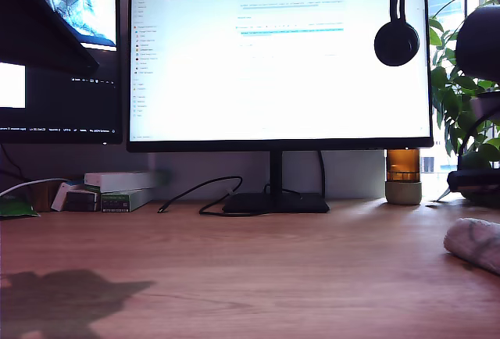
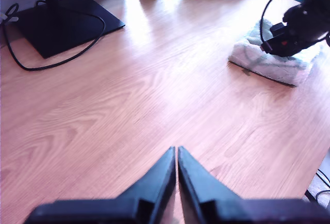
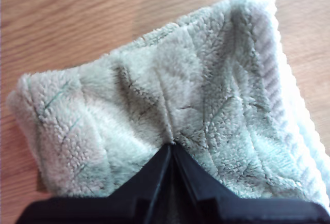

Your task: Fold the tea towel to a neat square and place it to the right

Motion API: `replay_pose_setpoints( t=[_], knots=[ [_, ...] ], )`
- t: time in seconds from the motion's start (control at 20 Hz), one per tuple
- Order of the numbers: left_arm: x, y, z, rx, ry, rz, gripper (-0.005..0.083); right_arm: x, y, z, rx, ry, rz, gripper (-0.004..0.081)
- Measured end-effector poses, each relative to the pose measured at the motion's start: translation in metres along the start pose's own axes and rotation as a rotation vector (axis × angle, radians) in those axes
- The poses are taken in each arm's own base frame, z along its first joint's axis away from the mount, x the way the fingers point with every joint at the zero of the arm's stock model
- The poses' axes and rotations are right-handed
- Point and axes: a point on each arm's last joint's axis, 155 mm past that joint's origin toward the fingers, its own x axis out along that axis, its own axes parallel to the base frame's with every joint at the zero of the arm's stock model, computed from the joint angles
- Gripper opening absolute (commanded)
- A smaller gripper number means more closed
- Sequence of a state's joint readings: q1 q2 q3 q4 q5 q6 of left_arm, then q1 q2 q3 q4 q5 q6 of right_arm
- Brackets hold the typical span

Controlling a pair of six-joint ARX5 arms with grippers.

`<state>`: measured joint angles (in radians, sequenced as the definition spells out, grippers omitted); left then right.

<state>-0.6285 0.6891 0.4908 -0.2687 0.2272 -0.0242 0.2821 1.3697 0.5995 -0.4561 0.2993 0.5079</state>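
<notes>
You are looking across a warm wood-grain desk point(image 1: 258, 269) that is filling the lower half of the exterior view, with a dark jagged shadow point(image 1: 66, 298) lying at that view's lower left. A wide monitor point(image 1: 280, 58) is glowing white across the middle of the exterior view, standing on a flat black base point(image 1: 275, 202) with a black cable point(image 1: 195, 194) looping just beside it; a second, darker screen point(image 1: 58, 81) is sitting at the upper left, and small boxes point(image 1: 117, 190) are stacking below it. Black headphones point(image 1: 396, 38) are hanging over the monitor's upper right corner, an amber jar point(image 1: 403, 175) is standing under that corner, and green plant leaves point(image 1: 457, 97) are crowding the exterior view's right edge. The tea towel point(image 1: 475, 244) is lying folded on the desk at the exterior view's lower right edge, partly cut off there. My second gripper point(image 3: 172, 149) is sitting with its jaws closed together, tips pressing into the plush top of the towel point(image 3: 170, 100); you cannot tell whether any cloth is pinched between them. My first gripper point(image 2: 176, 152) is hanging over bare desk with jaws closed on nothing, well apart from the towel point(image 2: 270, 59), where the other arm point(image 2: 301, 22) is bending over it.
</notes>
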Motion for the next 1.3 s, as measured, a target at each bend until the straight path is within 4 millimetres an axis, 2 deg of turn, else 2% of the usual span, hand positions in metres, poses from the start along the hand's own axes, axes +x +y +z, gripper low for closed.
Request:
replay_pose_setpoints(
  t=[0.1,0.35,0.65,0.75,0.8,0.95,1.05,1.1,1.2,1.3],
  knots=[
    [0.0,0.0,0.0,0.0,0.0,0.0,-0.0022,-0.004,-0.002,0.0,0.014,-0.016,0.009,-0.0013],
    [0.0,-0.005,0.0,-0.001,0.001,-0.027,-0.0022,-0.018,-0.016,-0.019,0.016,-0.016,0.014,-0.0013],
    [0.0,-0.006,0.001,0.001,-0.003,-0.035,-0.0022,-0.04,-0.007,0.009,0.001,-0.146,0.087,-0.0013],
    [0.0,-0.006,0.001,0.001,-0.005,-0.035,-0.0022,-0.047,0.004,0.026,0.006,-0.213,0.138,-0.0013],
    [0.0,-0.006,0.002,0.002,-0.01,-0.035,-0.0022,-0.055,0.017,0.036,-0.009,-0.261,0.195,-0.0013],
    [0.0,-0.005,0.012,0.012,-0.048,-0.025,-0.0022,-0.095,0.068,0.063,-0.118,-0.415,0.431,-0.0013],
    [-0.001,0.004,0.019,0.016,-0.075,0.019,-0.0022,-0.114,0.081,0.08,-0.163,-0.516,0.485,-0.0013],
    [-0.002,0.01,0.022,0.015,-0.089,0.049,-0.0022,-0.118,0.078,0.091,-0.183,-0.57,0.464,-0.0013],
    [-0.004,0.025,0.029,0.006,-0.115,0.108,-0.0022,-0.119,0.06,0.11,-0.195,-0.64,0.383,-0.0013],
    [-0.009,0.047,0.032,-0.015,-0.132,0.188,-0.0022,-0.109,0.03,0.122,-0.18,-0.645,0.298,-0.0013]
  ],
)
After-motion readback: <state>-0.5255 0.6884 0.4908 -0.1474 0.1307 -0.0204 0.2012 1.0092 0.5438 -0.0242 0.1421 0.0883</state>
